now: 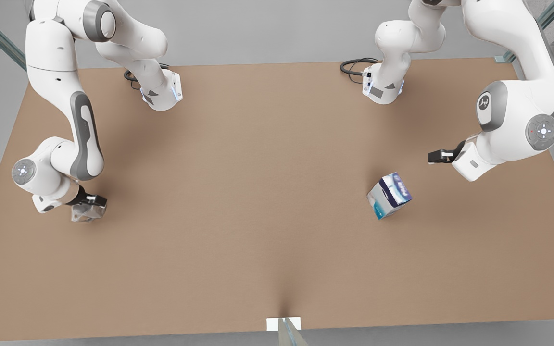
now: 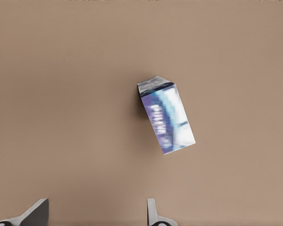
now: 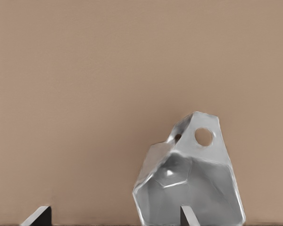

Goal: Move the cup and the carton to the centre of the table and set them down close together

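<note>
Brown table [image 1: 258, 192], nearest: right gripper [image 1: 93, 202], fingers spread, seemingly straddles the cup [image 1: 84, 211]; centre it before pinching. Farther, the carton [image 1: 389, 195] stands free; left gripper [image 1: 435, 156], spread, hovers beside it.

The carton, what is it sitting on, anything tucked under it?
The carton rests directly on the bare brown table, tipped at an angle. Whatever its base covers is hidden. The open left gripper hovers beside it, apart.

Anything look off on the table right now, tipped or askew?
The carton sits turned askew to the table edges on the front view's right, short of centre. The left gripper hangs open beside it, apart. The right gripper is at the cup, far left.
</note>
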Robot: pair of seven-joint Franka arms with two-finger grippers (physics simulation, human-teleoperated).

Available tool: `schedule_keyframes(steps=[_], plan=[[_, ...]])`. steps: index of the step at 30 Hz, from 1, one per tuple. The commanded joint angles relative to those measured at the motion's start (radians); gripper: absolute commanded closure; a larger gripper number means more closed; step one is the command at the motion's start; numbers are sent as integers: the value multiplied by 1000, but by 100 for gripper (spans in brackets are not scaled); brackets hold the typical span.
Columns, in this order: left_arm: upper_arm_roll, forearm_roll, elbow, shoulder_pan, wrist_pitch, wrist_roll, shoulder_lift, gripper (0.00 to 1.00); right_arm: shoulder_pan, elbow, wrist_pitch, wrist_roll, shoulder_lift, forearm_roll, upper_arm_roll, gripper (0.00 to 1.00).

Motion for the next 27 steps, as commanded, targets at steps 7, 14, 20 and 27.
schedule_keyframes(steps=[7, 14, 20, 27], plan=[[1, 0, -2, 1, -1, 0, 1, 0, -3, 9, 18, -72, 47, -5, -6, 0], [1, 0, -3, 1, 3, 0, 9, 0, -2, 11, 3, -184, 60, -51, -5, 0], [1, 0, -3, 1, 3, 2, 17, 0, -2, 46, 0, -293, 106, -84, -5, 0], [1, 0, -3, 1, 3, 2, 17, 0, -18, 103, -2, -413, 158, -81, -5, 0]])
